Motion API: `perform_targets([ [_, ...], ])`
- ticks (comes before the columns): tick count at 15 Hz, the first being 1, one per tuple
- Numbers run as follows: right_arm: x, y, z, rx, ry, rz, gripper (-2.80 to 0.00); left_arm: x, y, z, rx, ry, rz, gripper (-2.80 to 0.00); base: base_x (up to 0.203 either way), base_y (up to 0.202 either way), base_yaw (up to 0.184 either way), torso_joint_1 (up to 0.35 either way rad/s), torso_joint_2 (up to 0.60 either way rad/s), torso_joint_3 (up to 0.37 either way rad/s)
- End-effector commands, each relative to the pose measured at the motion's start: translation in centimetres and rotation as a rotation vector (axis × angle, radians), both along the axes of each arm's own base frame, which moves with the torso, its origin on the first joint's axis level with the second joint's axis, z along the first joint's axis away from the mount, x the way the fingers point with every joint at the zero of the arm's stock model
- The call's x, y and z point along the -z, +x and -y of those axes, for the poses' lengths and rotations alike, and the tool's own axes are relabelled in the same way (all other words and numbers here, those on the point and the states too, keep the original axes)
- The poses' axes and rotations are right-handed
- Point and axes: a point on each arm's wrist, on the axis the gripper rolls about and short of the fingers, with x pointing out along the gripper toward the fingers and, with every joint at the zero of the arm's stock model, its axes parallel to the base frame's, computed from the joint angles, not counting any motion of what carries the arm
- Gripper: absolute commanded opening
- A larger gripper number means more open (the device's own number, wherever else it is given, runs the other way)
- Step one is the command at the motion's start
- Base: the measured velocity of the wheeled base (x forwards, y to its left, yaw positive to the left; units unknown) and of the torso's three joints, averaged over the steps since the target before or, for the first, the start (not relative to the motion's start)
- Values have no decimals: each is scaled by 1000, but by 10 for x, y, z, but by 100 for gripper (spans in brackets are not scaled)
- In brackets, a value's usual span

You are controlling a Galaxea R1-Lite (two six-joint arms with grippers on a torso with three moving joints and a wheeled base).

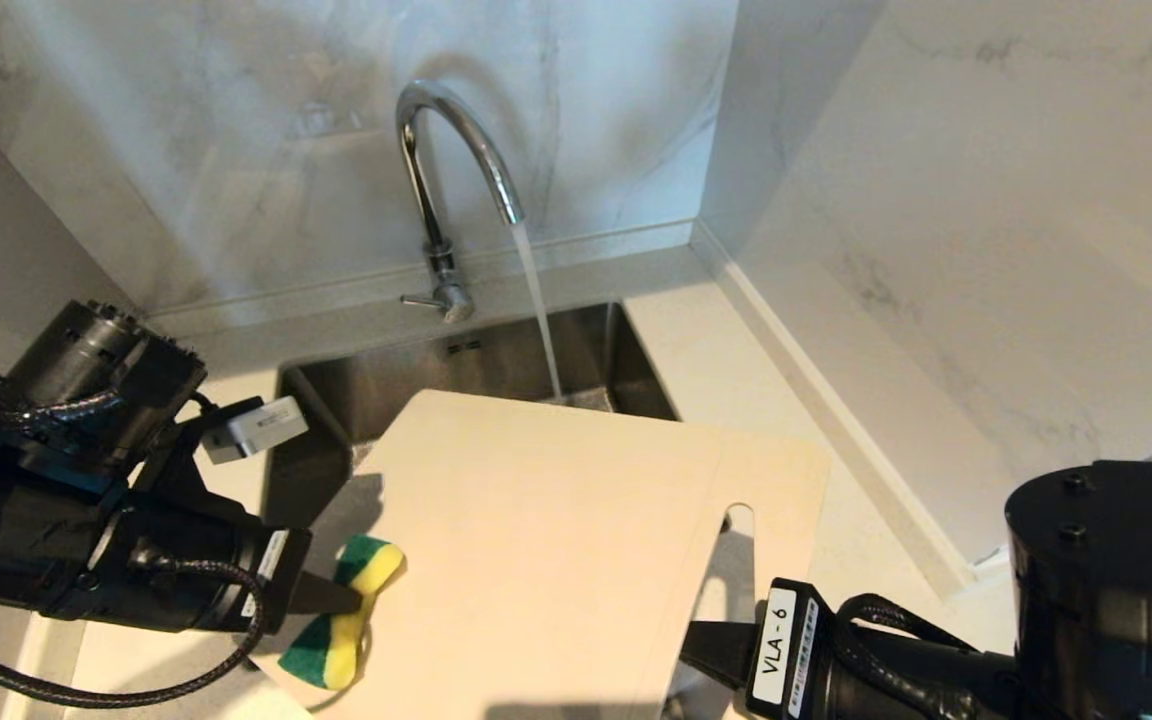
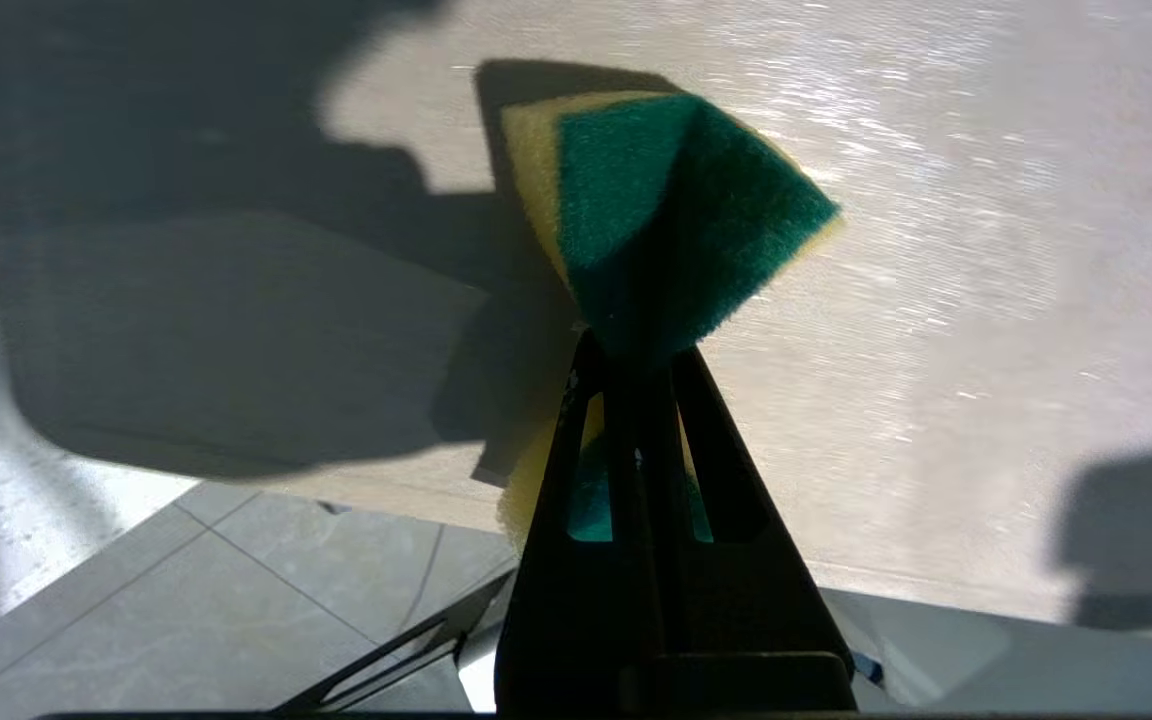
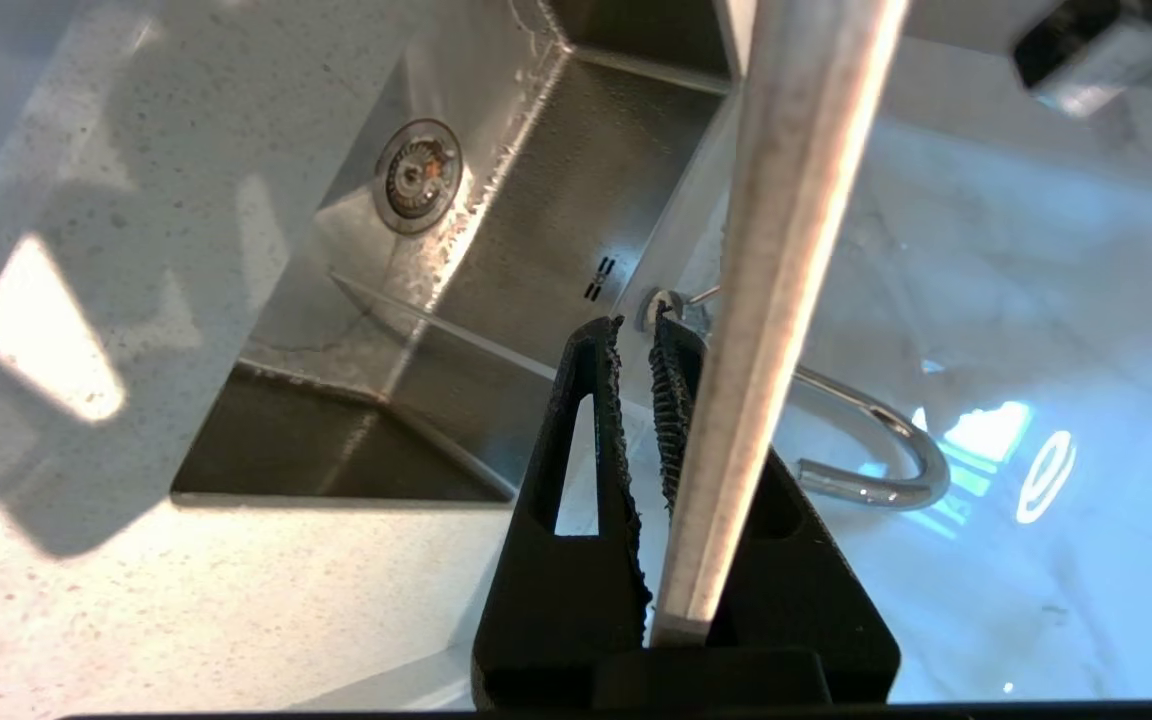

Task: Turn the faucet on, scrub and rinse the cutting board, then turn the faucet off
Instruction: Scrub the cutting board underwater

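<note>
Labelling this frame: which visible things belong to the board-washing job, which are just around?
In play: faucet, running; cutting board, held by right gripper; sponge, pinched by left gripper; sink.
Just there: countertop; marble wall.

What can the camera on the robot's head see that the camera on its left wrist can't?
Only the head view shows the faucet running into the sink, most of the cutting board tilted over it, and the right gripper shut on the board's handle end. Only the left wrist view shows the tiled floor below, and close up how the sponge folds where it is pinched. Both show the left gripper shut on the green and yellow sponge beside the board's surface.
</note>
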Motion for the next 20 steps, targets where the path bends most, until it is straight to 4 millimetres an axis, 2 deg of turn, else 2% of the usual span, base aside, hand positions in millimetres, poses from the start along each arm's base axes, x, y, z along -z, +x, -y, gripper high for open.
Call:
perform_targets([
  [1, -1, -1, 1, -5, 0, 14, -280, 17, 6, -11, -54, 31, -47, -280, 0, 0, 0, 0, 0, 0],
  [7, -1, -2, 2, -5, 3, 17, -280, 59, 17, -61, -156, 16, -110, -280, 0, 0, 0, 0, 0, 0],
  [11, 0, -2, 2, -5, -1, 13, -280, 65, 25, -92, -205, -68, -117, -280, 0, 0, 0, 0, 0, 0],
  [14, 1, -2, 2, -5, -3, 11, -280, 45, 35, -101, -231, -129, -51, -280, 0, 0, 0, 0, 0, 0],
  [18, 2, -3, 3, -5, -6, 8, -280, -8, 40, -102, -270, -199, 73, -280, 0, 0, 0, 0, 0, 0],
  [20, 2, -3, 3, -5, -7, 7, -280, -31, 39, -92, -241, -229, 78, -280, 0, 0, 0, 0, 0, 0],
])
